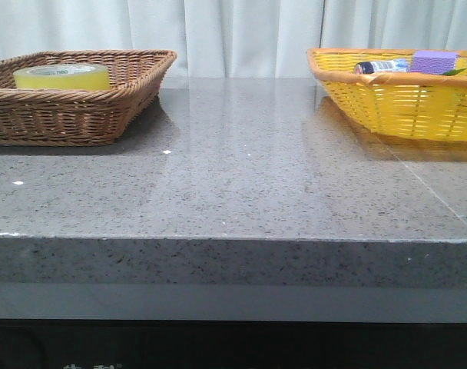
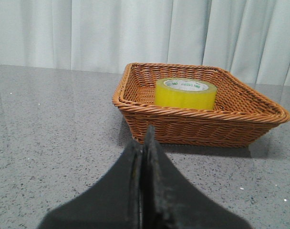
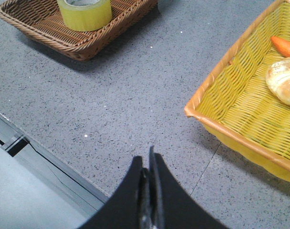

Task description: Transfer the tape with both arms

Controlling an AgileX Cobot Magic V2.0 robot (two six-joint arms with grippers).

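The yellow tape roll (image 1: 61, 76) lies flat in the brown woven basket (image 1: 87, 115) at the back left of the table. It also shows in the left wrist view (image 2: 185, 94) and the right wrist view (image 3: 85, 13). My left gripper (image 2: 144, 143) is shut and empty, low over the table just short of the brown basket (image 2: 202, 126). My right gripper (image 3: 147, 162) is shut and empty above the table's front part, between the brown basket (image 3: 73, 36) and the yellow basket (image 3: 245, 109). Neither arm shows in the front view.
The yellow woven basket (image 1: 402, 108) at the back right holds a purple block (image 1: 434, 61) and a small bottle (image 1: 381, 67); the right wrist view shows a bread roll (image 3: 283, 80) and an orange piece (image 3: 284, 46) in it. The table's front edge (image 3: 45, 157) runs near my right gripper.
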